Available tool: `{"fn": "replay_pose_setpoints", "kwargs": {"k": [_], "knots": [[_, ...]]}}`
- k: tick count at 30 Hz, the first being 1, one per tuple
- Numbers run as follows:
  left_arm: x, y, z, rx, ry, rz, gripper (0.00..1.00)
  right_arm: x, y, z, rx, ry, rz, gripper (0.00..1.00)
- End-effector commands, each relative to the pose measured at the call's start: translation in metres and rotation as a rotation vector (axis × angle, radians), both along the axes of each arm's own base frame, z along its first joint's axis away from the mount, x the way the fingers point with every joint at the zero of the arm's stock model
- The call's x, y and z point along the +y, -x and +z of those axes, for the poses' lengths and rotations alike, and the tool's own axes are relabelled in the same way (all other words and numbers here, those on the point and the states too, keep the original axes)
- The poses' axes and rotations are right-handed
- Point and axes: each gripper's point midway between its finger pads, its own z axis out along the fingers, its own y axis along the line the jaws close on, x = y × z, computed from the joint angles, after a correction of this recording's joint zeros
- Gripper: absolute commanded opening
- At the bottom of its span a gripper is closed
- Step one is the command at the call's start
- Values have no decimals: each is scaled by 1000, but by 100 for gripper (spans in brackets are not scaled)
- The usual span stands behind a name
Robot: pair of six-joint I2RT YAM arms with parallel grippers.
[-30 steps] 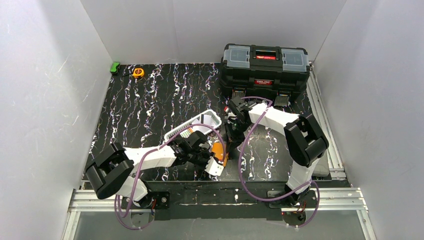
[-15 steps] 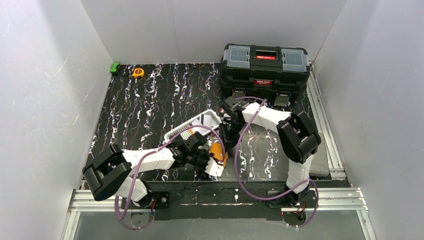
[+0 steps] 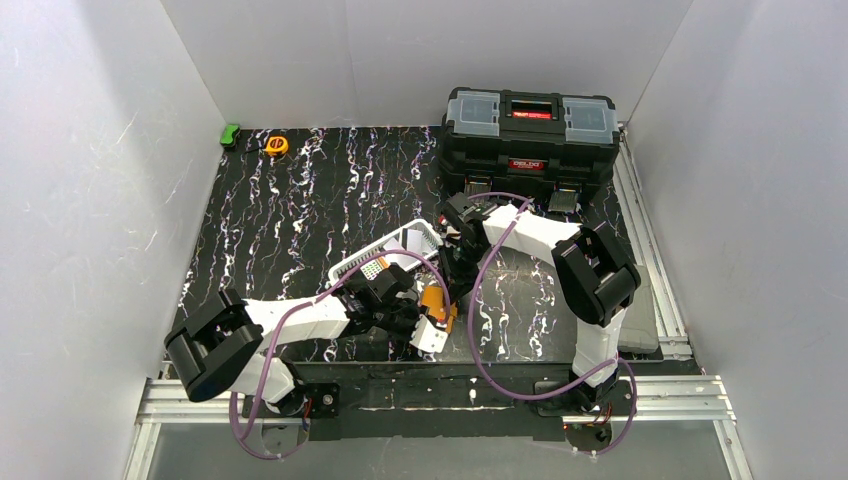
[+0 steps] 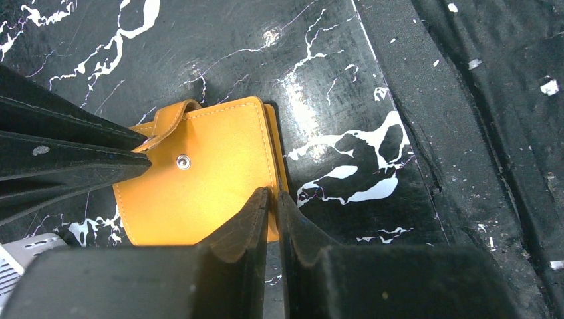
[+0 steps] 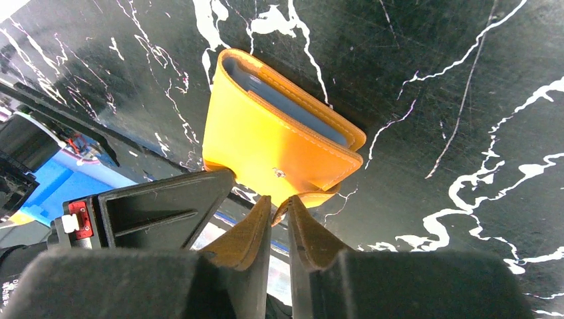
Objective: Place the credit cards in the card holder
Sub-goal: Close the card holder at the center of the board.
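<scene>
Right claw [image 5: 279, 203] is closing in from the toolbox side and is now meeting the card holder [image 4: 206, 173] at its snap tab [image 4: 166, 119].

Both arms are now working on the holder, so opening it looks to be the step in hand; no card is going in yet. The left claw [image 4: 273, 196] is pinching the holder's stitched edge, nearly closed on it. The right claw's fingers are standing narrow with a slim gap, and I cannot tell whether they are gripping the tab. The holder is lying folded on the tabletop [image 4: 332, 66] between the claws, just beside the white basket [image 3: 395, 250]. Its long axis is running, as far as the top view shows, roughly near-to-far. The tab is pointing at the right claw.
</scene>
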Motion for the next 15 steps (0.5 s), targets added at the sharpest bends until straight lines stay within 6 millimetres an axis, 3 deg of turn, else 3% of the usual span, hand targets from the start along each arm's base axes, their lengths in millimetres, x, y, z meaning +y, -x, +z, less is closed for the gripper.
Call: {"fn": "replay_pose_setpoints", "kwargs": {"k": [1,9,15], "knots": [[14,17,-11,64,-49,0,8,7,-4,8,-15,-28,-9,23],[15,17,-11,63,-52,4,8,8,-3,10,-14,-41,-13,22],[14,16,-10,65,-53,10,8,10,-1,10,-7,-51,-21,7]]}}
